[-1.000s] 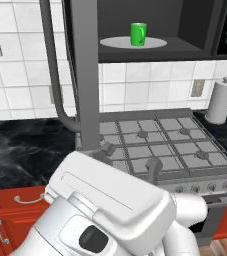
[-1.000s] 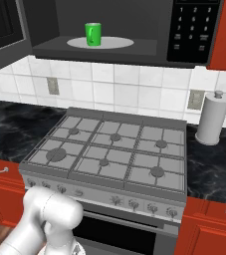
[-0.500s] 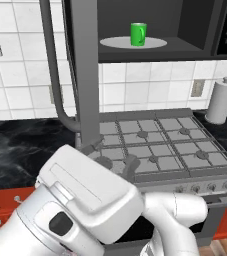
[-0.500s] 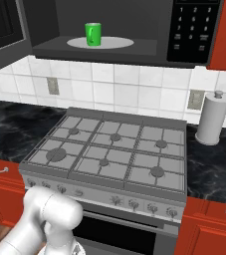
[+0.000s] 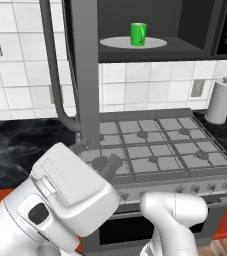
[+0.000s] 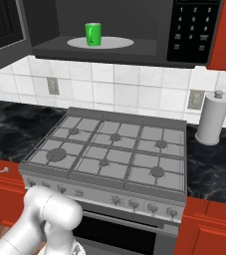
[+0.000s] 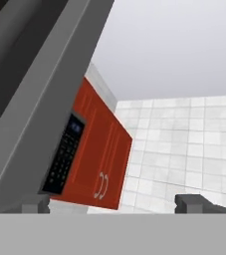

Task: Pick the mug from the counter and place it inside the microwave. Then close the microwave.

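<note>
The small green mug [image 5: 138, 34] [image 6: 92, 34] stands upright on the pale turntable [image 5: 155, 43] inside the microwave [image 6: 149, 25]. The microwave's grey door [image 5: 82, 70] hangs open to the left, its curved handle [image 5: 53, 85] facing the room. My gripper [image 5: 99, 156] is low by the door's bottom edge, over the stove's left side, far below the mug. In the hand view my gripper [image 7: 117, 204] is open with nothing between its fingertips [image 7: 196, 202], looking along the door's grey edge [image 7: 45, 99] at the keypad [image 7: 62, 159]. The black veined counter [image 5: 15, 145] [image 6: 214, 169] flanks the stove.
A grey gas stovetop [image 6: 114, 149] lies under the microwave. A white paper towel roll [image 6: 211, 119] [image 5: 220, 102] stands on the counter to the right. Red cabinets [image 6: 224, 30] [image 7: 104, 149] hang beside the microwave and run below the counter [image 6: 0, 189].
My hand has slid left across the left base view, bringing the open fingers in beside the door's lower edge. The mug and the door have not moved.
</note>
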You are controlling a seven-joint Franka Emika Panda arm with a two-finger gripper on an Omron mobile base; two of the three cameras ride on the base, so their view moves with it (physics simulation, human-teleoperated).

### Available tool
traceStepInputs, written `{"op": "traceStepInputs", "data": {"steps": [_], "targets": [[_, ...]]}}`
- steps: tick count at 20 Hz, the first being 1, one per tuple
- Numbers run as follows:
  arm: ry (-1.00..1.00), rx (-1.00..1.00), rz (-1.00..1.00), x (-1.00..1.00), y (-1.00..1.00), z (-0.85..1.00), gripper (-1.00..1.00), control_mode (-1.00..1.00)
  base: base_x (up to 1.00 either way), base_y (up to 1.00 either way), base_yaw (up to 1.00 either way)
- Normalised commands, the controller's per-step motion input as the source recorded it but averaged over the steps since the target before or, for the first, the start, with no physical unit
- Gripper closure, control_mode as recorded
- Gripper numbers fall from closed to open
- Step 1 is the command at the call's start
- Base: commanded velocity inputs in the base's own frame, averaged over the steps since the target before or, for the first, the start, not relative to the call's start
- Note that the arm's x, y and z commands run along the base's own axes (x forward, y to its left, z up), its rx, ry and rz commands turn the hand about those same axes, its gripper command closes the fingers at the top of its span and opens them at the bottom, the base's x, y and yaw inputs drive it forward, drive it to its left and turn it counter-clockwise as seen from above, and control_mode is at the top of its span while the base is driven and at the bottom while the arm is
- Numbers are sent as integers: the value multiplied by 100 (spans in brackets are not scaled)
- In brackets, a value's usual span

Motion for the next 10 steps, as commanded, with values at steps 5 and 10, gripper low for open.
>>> {"op": "traceStepInputs", "data": {"steps": [5,10], "targets": [[0,0,-2,16,1,-8,-100,-100,0,0,0],[1,0,0,21,7,-1,-100,-100,0,0,0]]}}
